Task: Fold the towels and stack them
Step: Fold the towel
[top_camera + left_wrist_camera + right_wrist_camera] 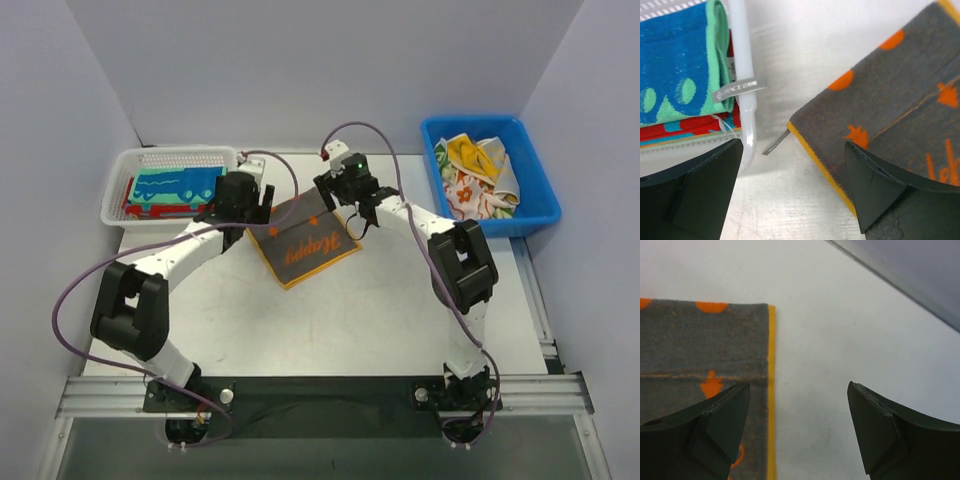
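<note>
A grey towel (305, 243) with an orange-yellow border and orange lettering lies flat on the white table, tilted. My left gripper (243, 222) is open and empty over its left corner; in the left wrist view (795, 192) the right finger hangs over the towel (900, 95). My right gripper (352, 215) is open and empty over its right edge; in the right wrist view (797, 432) the left finger is over the towel (700, 350). A teal-and-blue towel (175, 183) lies folded on a red-and-blue one (695, 125) in the white basket (120, 200).
A blue bin (535, 215) at the back right holds crumpled yellow, floral white and grey cloths (480, 175). The basket's white rim (742, 90) stands close to the left gripper. Grey walls enclose the table on the back and sides.
</note>
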You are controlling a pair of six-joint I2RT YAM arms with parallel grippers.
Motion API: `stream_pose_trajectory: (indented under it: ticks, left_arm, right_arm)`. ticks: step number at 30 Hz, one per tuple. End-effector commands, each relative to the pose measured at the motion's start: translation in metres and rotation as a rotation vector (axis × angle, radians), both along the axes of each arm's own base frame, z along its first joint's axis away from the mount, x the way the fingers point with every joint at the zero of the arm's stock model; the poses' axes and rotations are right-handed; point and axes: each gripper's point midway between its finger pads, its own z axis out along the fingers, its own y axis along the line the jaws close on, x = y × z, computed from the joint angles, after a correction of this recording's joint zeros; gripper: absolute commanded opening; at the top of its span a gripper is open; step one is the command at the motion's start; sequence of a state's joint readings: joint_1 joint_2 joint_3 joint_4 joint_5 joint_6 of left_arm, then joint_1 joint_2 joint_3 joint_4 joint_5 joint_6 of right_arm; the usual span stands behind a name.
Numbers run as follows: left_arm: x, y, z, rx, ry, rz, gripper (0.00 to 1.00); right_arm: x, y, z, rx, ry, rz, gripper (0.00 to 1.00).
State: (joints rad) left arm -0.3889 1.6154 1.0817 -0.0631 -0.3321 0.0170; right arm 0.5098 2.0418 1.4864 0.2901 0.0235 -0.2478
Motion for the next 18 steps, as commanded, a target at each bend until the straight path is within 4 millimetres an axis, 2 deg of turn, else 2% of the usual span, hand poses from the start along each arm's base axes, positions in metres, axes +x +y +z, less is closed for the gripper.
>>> stream_pose_trajectory:
  ticks: [1,2,4,5,6,7,9,10,13,16,18]
  left_arm:
    - [0.001,0.004,0.056,-0.138,-0.089,0.117,0.94]
    - [-0.004,-0.009,0.053,-0.203,-0.065,0.085,0.94]
    - [-0.015,-0.029,0.05,-0.271,-0.043,0.037,0.94]
    - [-0.024,-0.041,0.04,-0.309,-0.006,0.011,0.93]
    - [-0.03,-0.053,0.034,-0.322,0.013,-0.015,0.9]
    - [-0.037,-0.063,0.024,-0.339,0.045,-0.041,0.87]
    - [-0.047,-0.074,0.003,-0.365,0.094,-0.056,0.82]
    - [-0.053,-0.085,-0.012,-0.378,0.14,-0.085,0.79]
    - [-0.063,-0.1,-0.047,-0.408,0.244,-0.099,0.73]
    - [-0.077,-0.11,-0.072,-0.436,0.335,-0.109,0.69]
    - [-0.089,-0.118,-0.081,-0.468,0.382,-0.107,0.69]
  right_arm:
    - [-0.031,-0.014,0.042,0.137,0.097,-0.089,0.79]
    - [-0.044,-0.019,0.026,0.124,0.152,-0.101,0.77]
    - [-0.063,-0.008,0.021,0.194,0.23,-0.073,0.69]
    - [-0.076,-0.008,0.006,0.199,0.286,-0.083,0.67]
    - [-0.083,-0.003,0.001,0.246,0.331,-0.092,0.57]
    - [-0.09,0.0,-0.008,0.264,0.368,-0.091,0.54]
    - [-0.104,0.006,-0.028,0.274,0.44,-0.088,0.45]
    - [-0.111,0.01,-0.041,0.288,0.486,-0.097,0.44]
    - [-0.125,0.014,-0.07,0.304,0.585,-0.123,0.42]
    - [-0.139,0.008,-0.092,0.293,0.647,-0.147,0.4]
    - [-0.151,0.0,-0.101,0.273,0.704,-0.163,0.4]
